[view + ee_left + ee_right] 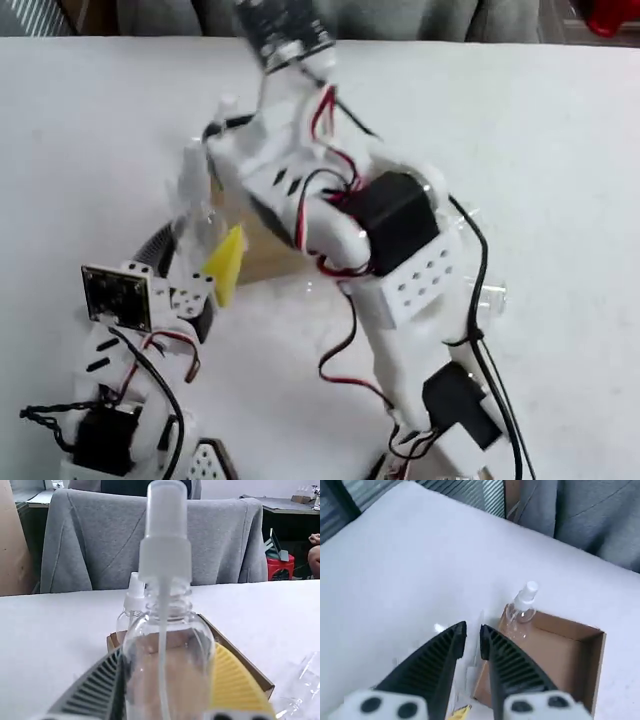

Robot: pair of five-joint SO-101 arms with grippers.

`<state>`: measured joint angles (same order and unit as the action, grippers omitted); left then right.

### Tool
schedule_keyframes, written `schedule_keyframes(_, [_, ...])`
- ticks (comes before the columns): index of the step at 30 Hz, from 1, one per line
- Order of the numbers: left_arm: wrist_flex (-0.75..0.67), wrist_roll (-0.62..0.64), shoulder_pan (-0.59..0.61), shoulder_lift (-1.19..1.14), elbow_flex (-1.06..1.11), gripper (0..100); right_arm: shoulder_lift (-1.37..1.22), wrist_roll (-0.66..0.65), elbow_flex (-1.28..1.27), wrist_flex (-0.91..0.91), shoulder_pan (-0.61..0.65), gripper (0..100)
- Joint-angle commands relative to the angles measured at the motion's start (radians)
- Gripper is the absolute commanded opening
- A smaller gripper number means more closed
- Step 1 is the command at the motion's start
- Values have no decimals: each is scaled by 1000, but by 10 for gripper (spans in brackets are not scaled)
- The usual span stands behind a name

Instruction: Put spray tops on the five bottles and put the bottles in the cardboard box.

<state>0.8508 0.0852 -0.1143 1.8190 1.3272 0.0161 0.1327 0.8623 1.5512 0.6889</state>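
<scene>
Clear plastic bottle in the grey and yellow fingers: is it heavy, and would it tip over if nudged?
The clear plastic bottle looks empty, so it is probably light. Tall under its white spray top, it would likely tip easily if nudged. Its smooth wall may be slippery, though the ribbed yellow finger should help grip.

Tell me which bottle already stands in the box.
The bottle with a spray top, upright in a corner of the box. A second bottle is clamped in the left gripper, and a third bottle lies on the table.
</scene>
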Motion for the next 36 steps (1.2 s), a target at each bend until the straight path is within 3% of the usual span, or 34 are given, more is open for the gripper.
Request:
schedule_keyframes(1, [-21,-9,2,5,-9,20,-10,75,34,-61,-41,15])
schedule_keyframes(10, [-6,-9,1,5,-11,20,-94,81,34,-70,-1,15])
schedule_keyframes(16, [-6,-9,1,5,-11,20,-94,55,43,22,48,15])
schedule_keyframes(19, [-6,-9,1,5,-11,20,-91,-6,43,35,45,15])
schedule_keyframes(27, [-8,-9,1,5,-11,20,-68,-8,40,-2,18,15])
schedule_keyframes(36, [-8,-9,1,5,-9,20,-99,-12,34,25,93,15])
